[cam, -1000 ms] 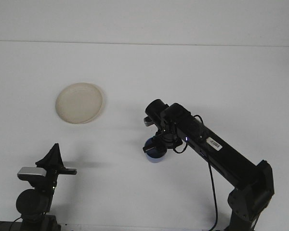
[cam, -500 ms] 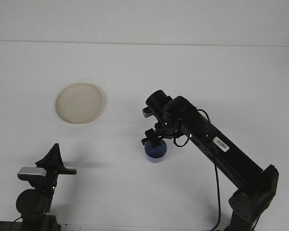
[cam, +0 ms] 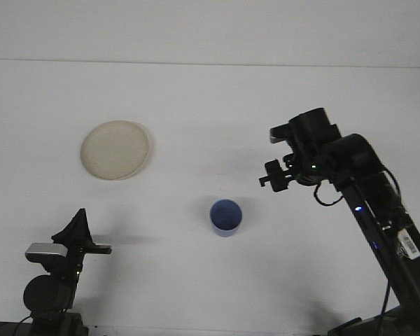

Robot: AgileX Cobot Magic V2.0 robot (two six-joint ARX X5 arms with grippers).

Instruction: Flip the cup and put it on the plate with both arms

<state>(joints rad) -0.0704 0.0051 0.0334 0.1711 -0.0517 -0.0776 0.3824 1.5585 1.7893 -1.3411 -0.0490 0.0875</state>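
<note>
- Blue cup stands mouth-up, alone on the white surface, near the middle; nothing touches it.
- Right claw hangs up and to the right of the cup, well apart, grasping nothing; whether its fingers are spread or closed, cannot tell from this view.
- Left claw sits low at the near-left; fingers look closed, nothing between them.
- Plate lies far-left of the cup, bare, well apart.
- Judged step: flip looks done, since the cup shows its open mouth; carry to plate not yet done.
- Next move likely calls for the left arm to reach right, take the cup and set it on the plate.
- Open room all round; surface's far edge well behind the plate.
</note>
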